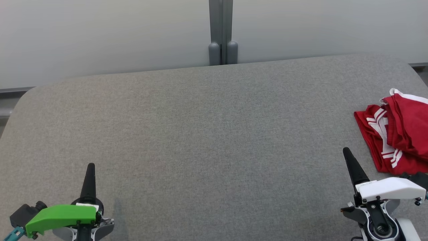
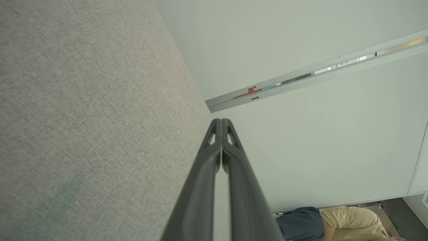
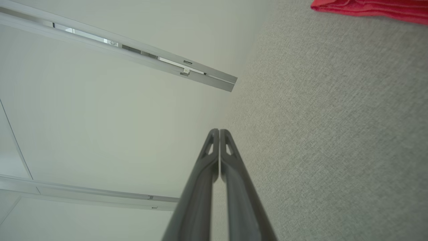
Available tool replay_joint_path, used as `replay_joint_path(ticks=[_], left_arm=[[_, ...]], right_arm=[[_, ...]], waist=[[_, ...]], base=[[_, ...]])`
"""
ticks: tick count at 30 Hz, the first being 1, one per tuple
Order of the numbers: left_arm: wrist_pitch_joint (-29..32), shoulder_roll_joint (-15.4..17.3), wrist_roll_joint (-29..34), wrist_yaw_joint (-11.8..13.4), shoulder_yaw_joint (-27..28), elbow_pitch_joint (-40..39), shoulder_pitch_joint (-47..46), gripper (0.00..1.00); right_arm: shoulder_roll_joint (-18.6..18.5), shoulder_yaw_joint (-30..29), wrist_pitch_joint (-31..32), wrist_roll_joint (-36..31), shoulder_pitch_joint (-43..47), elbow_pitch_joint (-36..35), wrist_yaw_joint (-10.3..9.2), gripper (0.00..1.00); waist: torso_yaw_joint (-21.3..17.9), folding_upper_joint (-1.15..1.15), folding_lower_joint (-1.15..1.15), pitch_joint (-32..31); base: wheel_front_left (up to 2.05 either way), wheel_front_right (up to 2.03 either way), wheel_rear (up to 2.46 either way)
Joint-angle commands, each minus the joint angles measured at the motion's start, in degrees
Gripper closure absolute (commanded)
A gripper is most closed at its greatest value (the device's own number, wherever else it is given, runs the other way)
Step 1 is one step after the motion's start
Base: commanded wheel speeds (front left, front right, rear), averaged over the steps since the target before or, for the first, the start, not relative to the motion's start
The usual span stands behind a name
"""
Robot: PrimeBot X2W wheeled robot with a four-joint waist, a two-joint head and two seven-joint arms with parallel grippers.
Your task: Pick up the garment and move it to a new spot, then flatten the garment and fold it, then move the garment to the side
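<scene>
Head view: I see the red white-striped garment (image 1: 398, 134) bunched in loose layers at the right edge of the counter (image 1: 200, 134), near my right end effector (image 1: 346, 153). That one and the left end effector (image 1: 90, 167) are both clenched on nothing. This fits a heap awaiting pickup or a fold already set aside; I can't judge which.

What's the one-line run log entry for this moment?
garment: bunched at table right edge | left gripper: shut, empty | right gripper: shut, empty, near garment
</scene>
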Motion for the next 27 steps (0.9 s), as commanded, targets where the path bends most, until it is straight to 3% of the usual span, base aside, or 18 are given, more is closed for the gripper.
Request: replay_joint_path(ticks=[1,27], left_arm=[[0.3,0.5,-1.4,0.0,0.2,-0.5,-1.4,1.0],[3.4,0.5,-12.4,0.0,1.0,-0.6,-2.3,1.0]], right_arm=[[0.0,-0.3,0.3,1.5,-1.2,-0.1,0.03,1.0],[0.6,-1.3,2.0,13.8,-1.7,0.5,0.03,1.0]], waist=[[0.0,0.0,0.0,0.0],[0.6,0.0,0.0,0.2]], base=[[0.0,0.0,0.0],[0.0,0.0,0.0]])
